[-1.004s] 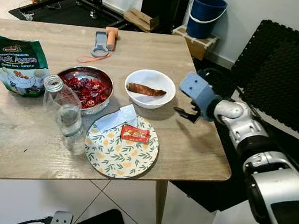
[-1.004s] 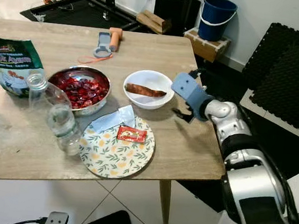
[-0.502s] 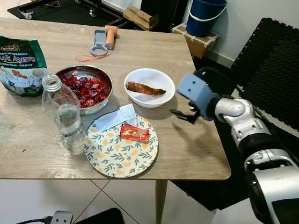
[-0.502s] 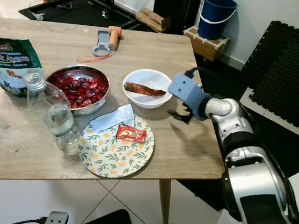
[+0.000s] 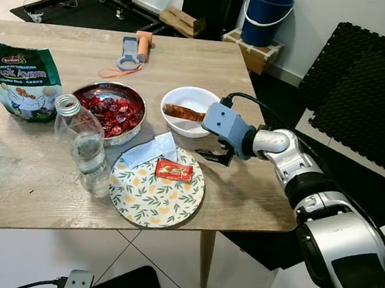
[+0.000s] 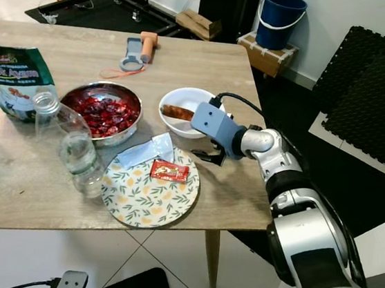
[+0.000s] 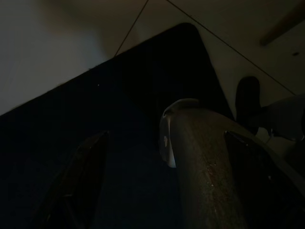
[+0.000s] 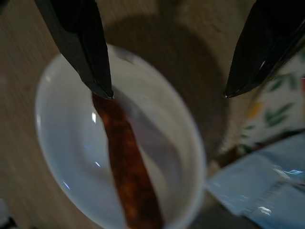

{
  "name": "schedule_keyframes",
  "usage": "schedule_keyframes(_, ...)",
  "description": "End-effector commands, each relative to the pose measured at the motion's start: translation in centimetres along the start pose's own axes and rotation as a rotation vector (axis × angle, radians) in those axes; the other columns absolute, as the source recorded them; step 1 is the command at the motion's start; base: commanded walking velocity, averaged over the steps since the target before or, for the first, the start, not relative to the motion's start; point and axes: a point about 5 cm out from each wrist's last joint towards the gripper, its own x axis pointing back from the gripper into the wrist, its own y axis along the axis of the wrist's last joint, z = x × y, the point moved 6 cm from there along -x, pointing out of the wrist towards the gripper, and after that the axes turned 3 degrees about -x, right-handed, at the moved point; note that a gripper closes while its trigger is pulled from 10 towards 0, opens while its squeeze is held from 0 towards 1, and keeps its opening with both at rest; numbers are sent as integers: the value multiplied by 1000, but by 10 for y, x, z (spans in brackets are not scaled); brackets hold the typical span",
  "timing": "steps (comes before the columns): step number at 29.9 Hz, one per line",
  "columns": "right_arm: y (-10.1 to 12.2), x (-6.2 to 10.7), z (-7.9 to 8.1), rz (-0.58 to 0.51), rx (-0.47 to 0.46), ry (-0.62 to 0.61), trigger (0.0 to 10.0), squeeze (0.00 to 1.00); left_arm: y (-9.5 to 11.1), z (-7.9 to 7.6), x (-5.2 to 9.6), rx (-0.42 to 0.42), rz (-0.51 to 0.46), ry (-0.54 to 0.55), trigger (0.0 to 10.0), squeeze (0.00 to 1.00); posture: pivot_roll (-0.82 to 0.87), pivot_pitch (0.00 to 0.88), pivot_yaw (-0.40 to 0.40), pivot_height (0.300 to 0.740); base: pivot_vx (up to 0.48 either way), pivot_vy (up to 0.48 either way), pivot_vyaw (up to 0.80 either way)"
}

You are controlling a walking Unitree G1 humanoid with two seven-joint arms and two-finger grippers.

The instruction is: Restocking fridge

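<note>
Restocking barely begun, by judgement: right tool [image 5: 212, 154], fingers spread and empty, beside white bowl [image 5: 184, 98] holding sausage [image 5: 182, 112]; bottle [image 5: 84, 145], snack bag [image 5: 22, 83], plate [image 5: 155, 195] unmoved on table [image 5: 256, 193]; left tool idle.

The right arm [image 5: 325, 201] came in from the lower right of the head views and stretched toward the middle of the frame, its silver forearm narrowing to a blue-grey wrist block [image 5: 224, 125]. The right gripper [image 5: 208, 155] hung just below that block, near the centre of the frame, its black fingers pointing left and slightly down. In the right wrist view the two black fingers [image 8: 78, 40] stood wide apart, one at the upper left of the frame and one at the upper right, with nothing between them. The left gripper [image 7: 162, 191] showed in the dark left wrist view, its two fingers [image 7: 78, 176] faint at the lower left and lower right, spread apart.
</note>
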Motion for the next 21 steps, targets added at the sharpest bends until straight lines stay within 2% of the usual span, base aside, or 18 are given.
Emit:
schedule_keyframes(1,-4,-2,2,31,-2,7,10000,0,-69,-9,19,4,219,-28,10000,0,-14,247,-78,740,0,0,0)
schedule_keyframes(6,-2,-4,6,47,44,36,10000,0,-70,-8,19,1,222,-26,10000,0,-16,252,-78,740,0,0,0)
schedule_keyframes(8,-8,-4,10,101,119,66,10000,0,-71,-7,20,-1,225,-27,10000,0,-19,251,-79,740,0,0,0)
schedule_keyframes(14,-11,-4,10,134,163,78,10000,0,-71,-7,20,-3,226,-28,10000,0,-20,249,-80,740,0,0,0)
schedule_keyframes(15,-12,-3,10,153,197,101,8549,0,-71,-8,19,-4,225,-29,10000,0,-19,245,-80,740,0,0,0)
schedule_keyframes(20,-12,-1,9,170,229,124,8627,0,-70,-9,19,-5,222,-30,10000,0,-19,245,-80,740,0,0,0)
schedule_keyframes(21,-12,1,9,177,245,136,7765,0,-69,-9,18,-5,221,-30,10000,0,-19,245,-80,740,0,0,0)
